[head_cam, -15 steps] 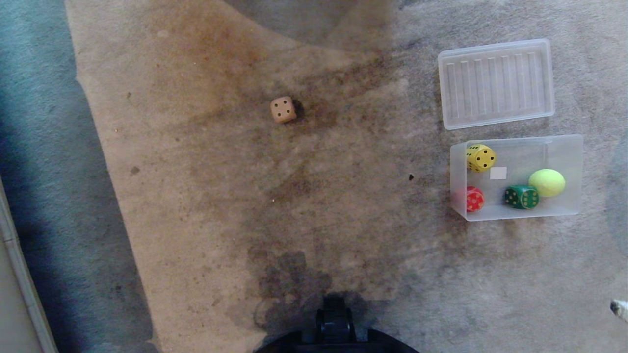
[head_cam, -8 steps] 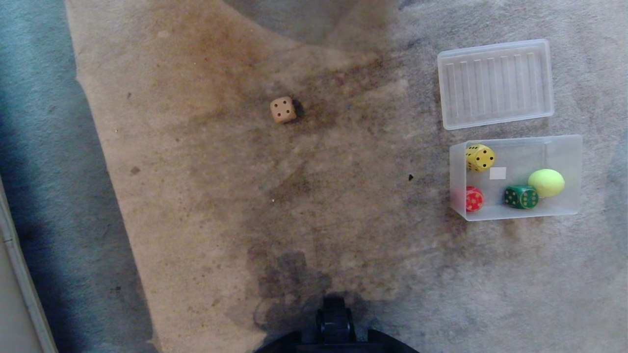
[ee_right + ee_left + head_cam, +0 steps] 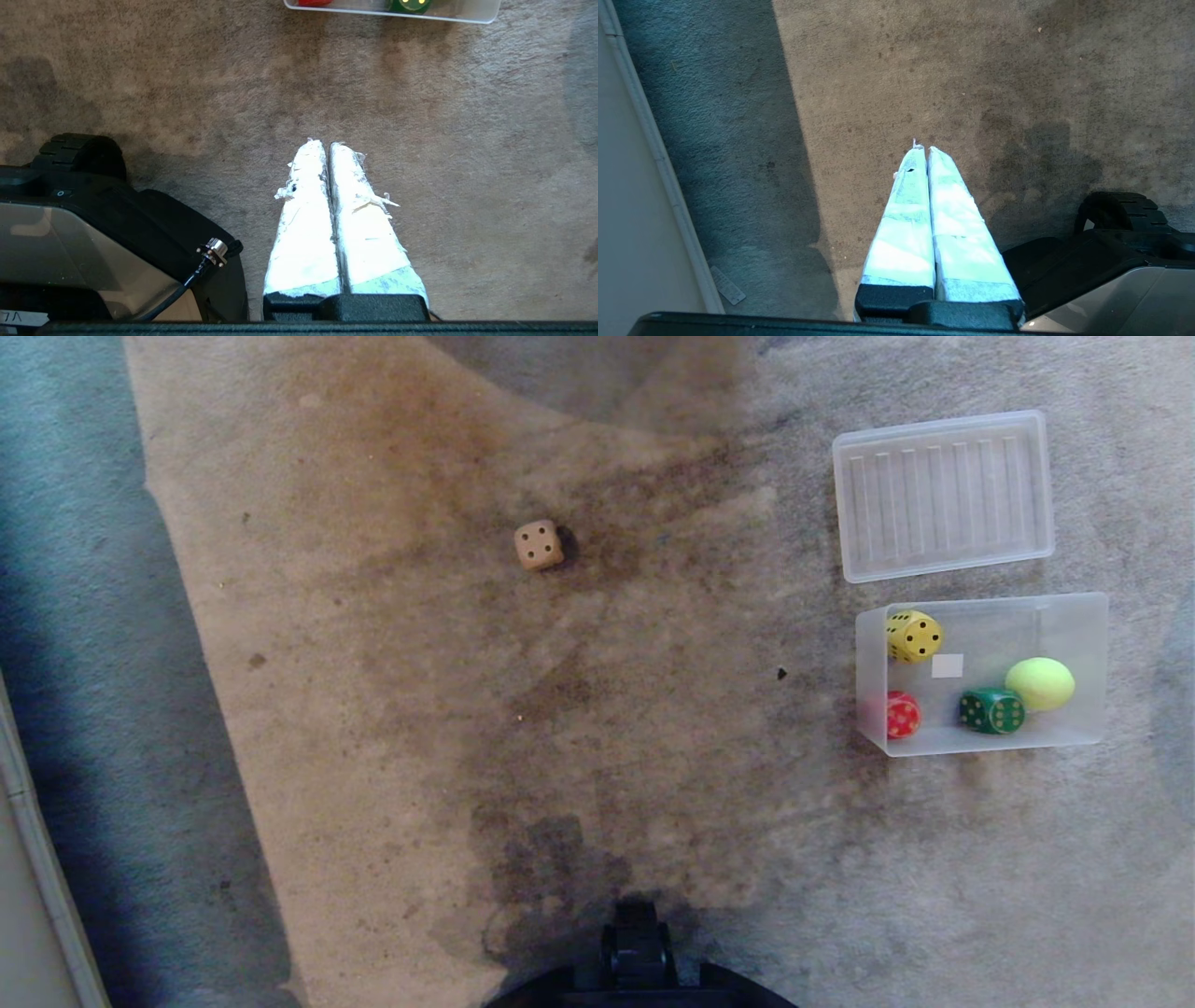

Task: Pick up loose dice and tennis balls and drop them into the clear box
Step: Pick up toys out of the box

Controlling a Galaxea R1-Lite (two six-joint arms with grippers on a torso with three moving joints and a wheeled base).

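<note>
On the stained carpet [image 3: 392, 709] a tan die [image 3: 539, 544] sits alone near the middle of the head view, four pips up, well apart from everything else. Off to the robot's right stands the clear box [image 3: 1083, 616], and inside it lie a yellow die [image 3: 914, 636] in the far left corner, a red die [image 3: 902, 714] against the near left wall, a green die [image 3: 991, 710] near the front wall and a tennis ball [image 3: 1040, 683] just beside the green die, toward the right. The flat ribbed lid [image 3: 943, 495] lies on the carpet just beyond the box, apart from it. Neither arm shows in the head view. Each wrist view shows its own gripper over bare carpet beside the robot's dark base — the left gripper [image 3: 923, 150] has its tape-wrapped jaws pressed together with nothing between them, and the right gripper [image 3: 325, 144] likewise has its jaws closed tight and empty, the near edge of the box just visible ahead of it.
</note>
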